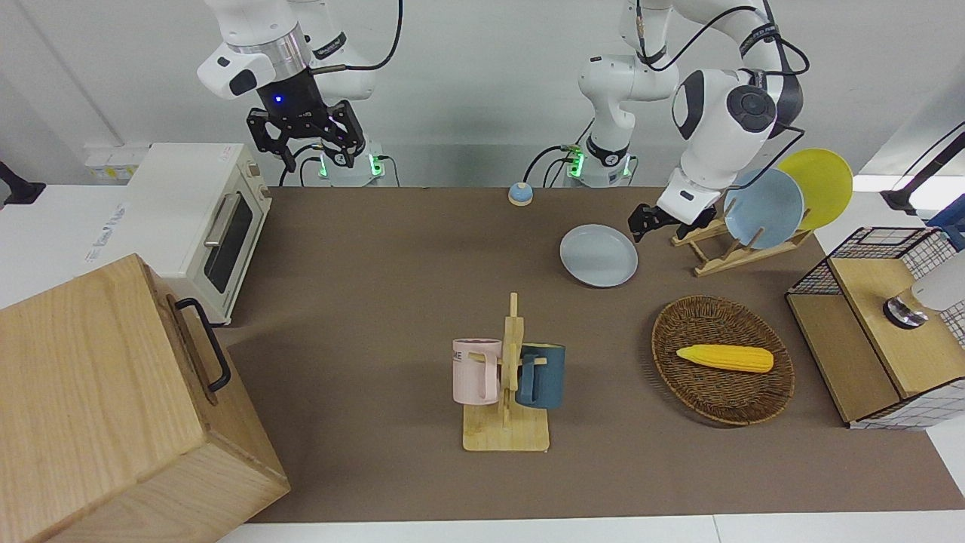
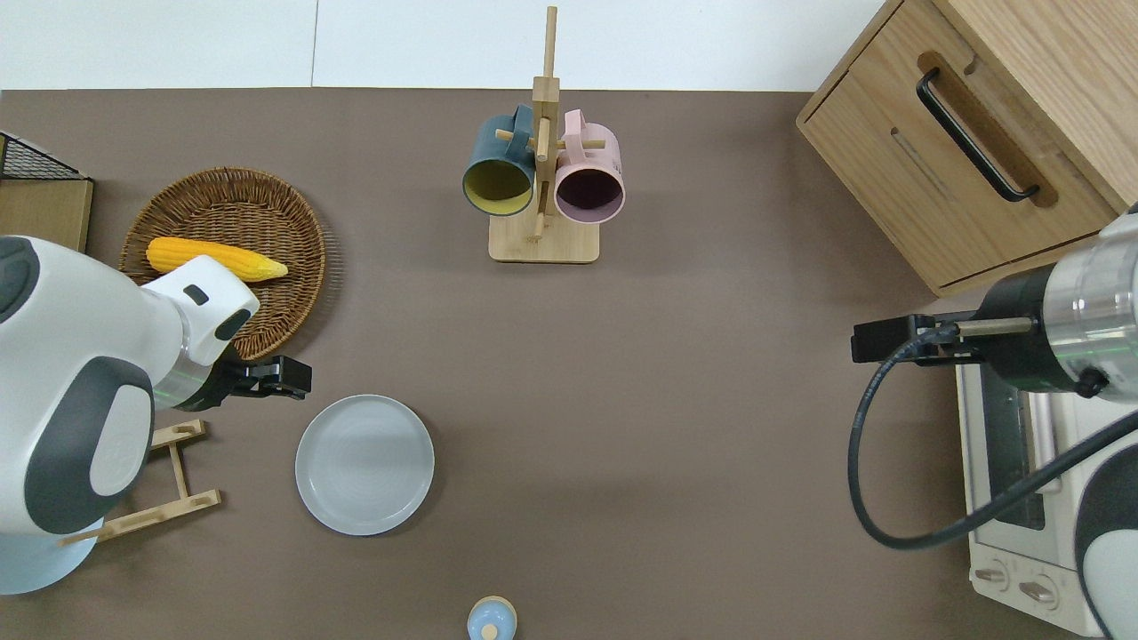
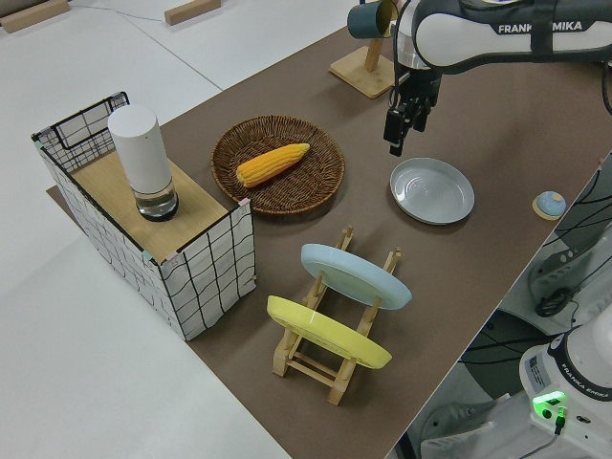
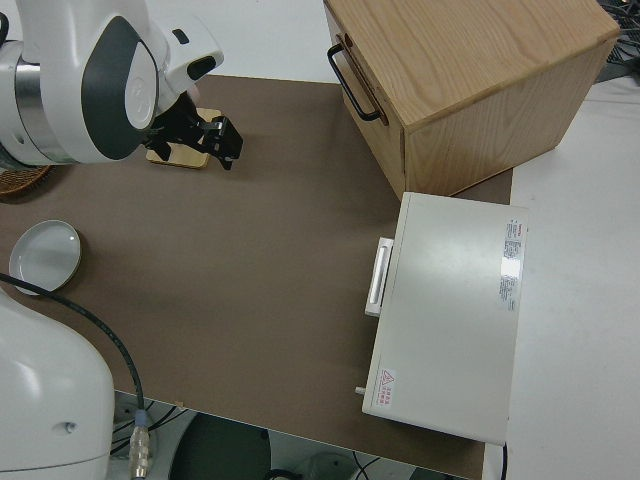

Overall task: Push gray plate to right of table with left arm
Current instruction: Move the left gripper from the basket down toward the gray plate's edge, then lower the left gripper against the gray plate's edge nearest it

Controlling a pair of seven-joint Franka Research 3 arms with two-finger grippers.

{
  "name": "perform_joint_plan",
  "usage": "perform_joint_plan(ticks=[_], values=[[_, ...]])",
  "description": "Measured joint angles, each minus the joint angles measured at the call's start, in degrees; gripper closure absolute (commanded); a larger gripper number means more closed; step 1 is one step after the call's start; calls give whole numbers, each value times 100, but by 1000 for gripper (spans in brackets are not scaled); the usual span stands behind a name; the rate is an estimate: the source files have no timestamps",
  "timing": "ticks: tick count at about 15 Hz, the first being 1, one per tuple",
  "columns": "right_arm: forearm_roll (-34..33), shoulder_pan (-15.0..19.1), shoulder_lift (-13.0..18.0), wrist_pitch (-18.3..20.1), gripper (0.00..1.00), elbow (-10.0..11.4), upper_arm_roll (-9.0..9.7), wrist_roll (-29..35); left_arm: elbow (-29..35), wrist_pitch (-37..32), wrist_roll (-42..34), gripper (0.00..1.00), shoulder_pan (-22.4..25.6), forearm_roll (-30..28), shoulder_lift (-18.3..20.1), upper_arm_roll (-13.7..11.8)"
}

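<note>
The gray plate (image 1: 598, 256) (image 2: 364, 464) (image 3: 432, 190) lies flat on the brown table (image 1: 377, 302), nearer to the robots than the wicker basket. My left gripper (image 1: 641, 226) (image 2: 292, 377) (image 3: 396, 142) is held well above the table, shut and holding nothing. It is well clear of the plate's rim on the side toward the left arm's end, over the mat between basket and plate. The right arm is parked, its gripper (image 1: 307, 147) (image 4: 222, 140) open.
A wicker basket (image 1: 754, 400) holds a corn cob. A wooden rack (image 1: 724, 256) carries a sky-blue plate and a yellow plate. A mug tree (image 1: 509, 377) stands mid-table. A toaster oven (image 1: 200, 219) and a wooden cabinet (image 1: 105, 400) occupy the right arm's end.
</note>
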State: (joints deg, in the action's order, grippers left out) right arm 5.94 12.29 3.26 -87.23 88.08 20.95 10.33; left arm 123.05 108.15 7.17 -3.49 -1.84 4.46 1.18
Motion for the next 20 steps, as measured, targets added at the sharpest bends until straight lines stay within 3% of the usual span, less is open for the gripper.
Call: perform_joint_plan(ticks=[7,11,15,20], values=[[0,0,0,0,5,0,0,0,1575,1328,-7,57,25,-123,358,-6],[0,0,0,0,5,0,0,0,2124,1730,-7,243,25,-254,432,-18],[0,0,0,0,5,0,0,0,2287,1814,-91,433,25,-258,455,-17],[0,0,0,0,5,0,0,0,2375,1906,-180,580,25,-259,456,-17]])
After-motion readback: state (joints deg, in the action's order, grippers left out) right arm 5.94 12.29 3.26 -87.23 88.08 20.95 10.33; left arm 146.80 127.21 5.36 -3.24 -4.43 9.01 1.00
